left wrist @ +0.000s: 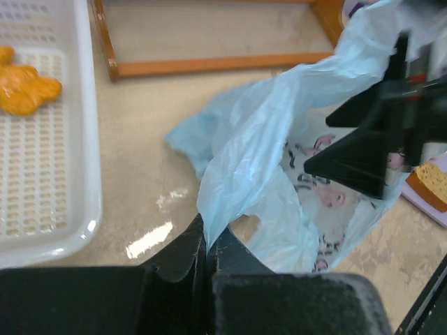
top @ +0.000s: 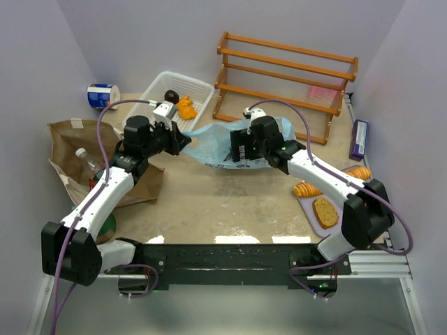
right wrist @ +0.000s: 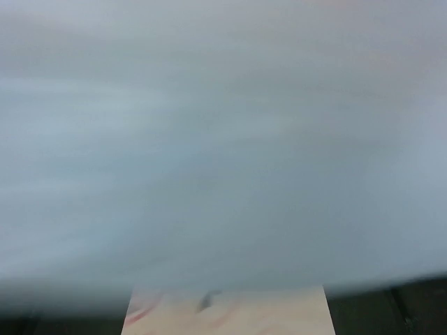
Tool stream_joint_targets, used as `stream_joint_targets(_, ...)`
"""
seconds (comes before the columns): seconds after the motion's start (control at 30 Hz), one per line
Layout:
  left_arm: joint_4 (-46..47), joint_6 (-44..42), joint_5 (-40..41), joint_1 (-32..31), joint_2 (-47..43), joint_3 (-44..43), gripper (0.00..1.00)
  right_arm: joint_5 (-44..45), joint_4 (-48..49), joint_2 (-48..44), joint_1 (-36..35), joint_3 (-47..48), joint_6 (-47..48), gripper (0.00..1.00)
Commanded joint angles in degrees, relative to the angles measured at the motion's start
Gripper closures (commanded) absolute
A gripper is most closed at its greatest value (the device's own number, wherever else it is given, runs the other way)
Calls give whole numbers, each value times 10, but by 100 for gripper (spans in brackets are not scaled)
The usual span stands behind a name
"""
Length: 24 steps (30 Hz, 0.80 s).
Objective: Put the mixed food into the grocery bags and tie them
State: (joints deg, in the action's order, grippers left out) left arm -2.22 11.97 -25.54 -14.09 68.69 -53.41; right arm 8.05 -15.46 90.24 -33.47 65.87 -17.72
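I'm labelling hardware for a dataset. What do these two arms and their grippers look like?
The left arm and right arm have white links and chunky black joints; a purple cable loops along each. The left gripper and right gripper are black with wedge-shaped fingers.

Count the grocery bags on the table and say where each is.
2. The light blue plastic bag lies mid-table, its edge pinched in the left end effector; the brown paper bag lies at far left. The arms could hide more.
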Motion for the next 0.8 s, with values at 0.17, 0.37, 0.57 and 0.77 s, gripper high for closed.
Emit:
stream_joint_targets(0.17,-34,-5,23,-16,22,-27,100,-236,28,-138,-56,57,9,1)
stream_joint_targets(0.37,-38,-5,30,-16,26,-28,100,-91,-69,-219,-56,104,-1,1)
stream_joint_targets(0.57,-40,-6,34,-16,22,-28,100,189,-262,-234,-55,169,-11,2)
stream_joint_targets(0.77,-38,-5,32,-16,20,-26,100,208,-383,-246,-56,147,-58,4)
